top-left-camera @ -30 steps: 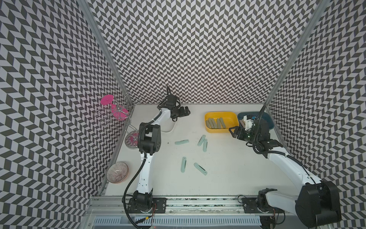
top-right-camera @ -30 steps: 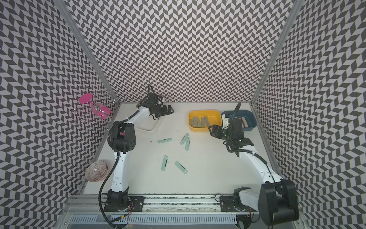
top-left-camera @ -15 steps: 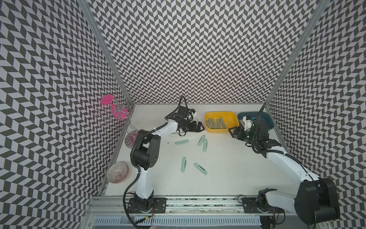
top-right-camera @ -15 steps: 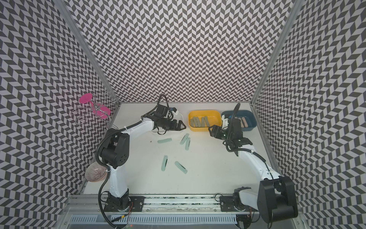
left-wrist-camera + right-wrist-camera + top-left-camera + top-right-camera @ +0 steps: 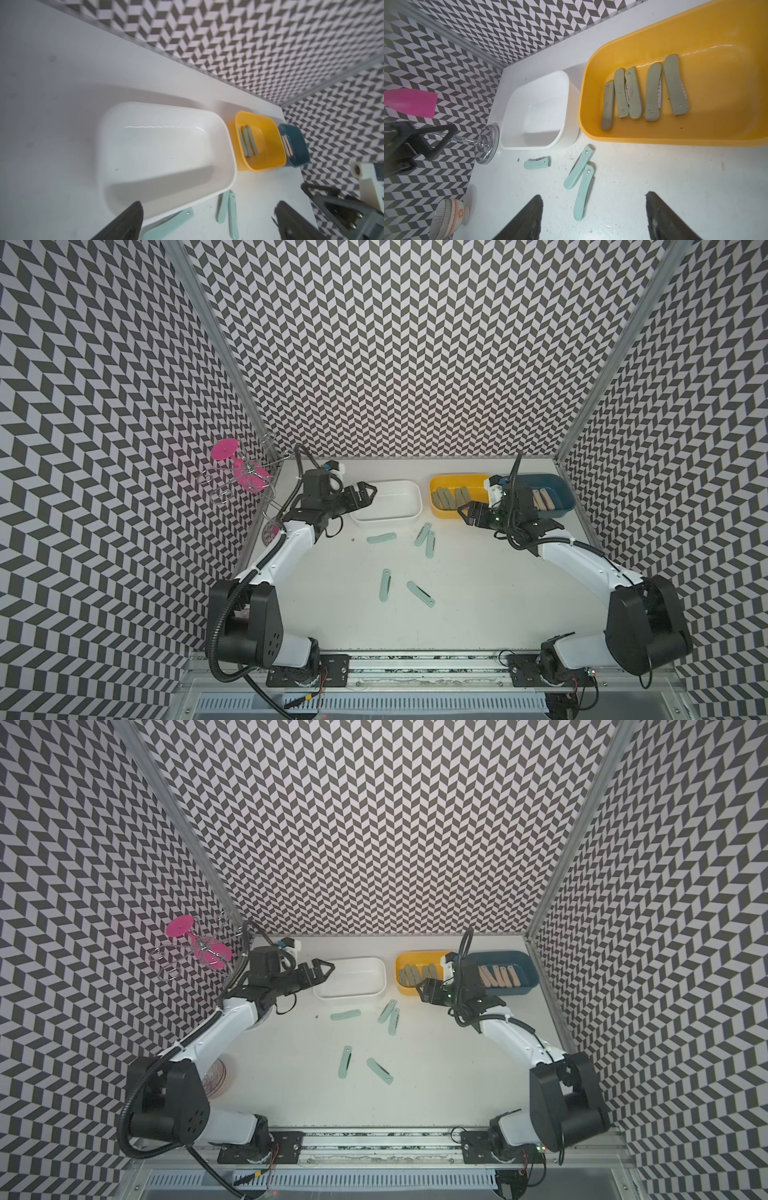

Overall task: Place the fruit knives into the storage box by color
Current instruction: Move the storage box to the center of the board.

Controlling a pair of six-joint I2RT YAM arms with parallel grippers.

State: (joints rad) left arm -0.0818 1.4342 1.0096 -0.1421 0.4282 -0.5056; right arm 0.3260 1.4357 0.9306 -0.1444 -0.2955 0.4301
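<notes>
Several pale mint fruit knives lie loose mid-table: one, a touching pair, and two nearer the front. The white storage box is empty. The yellow box holds several grey-green knives. Peach knives lie in the blue box. My left gripper is open over the white box's left end, nothing between its fingers. My right gripper is open in front of the yellow box, well above the table, with the touching pair of mint knives lying ahead of its gap.
A chrome rack with pink goblets hangs by the left wall, and its round base stands beside the white box. A patterned bowl sits at the front left, near the left arm's base.
The left arm swung right across the white box, then drew back to its left end. The box now sits further right, close to the yellow one. The right arm has barely moved.
</notes>
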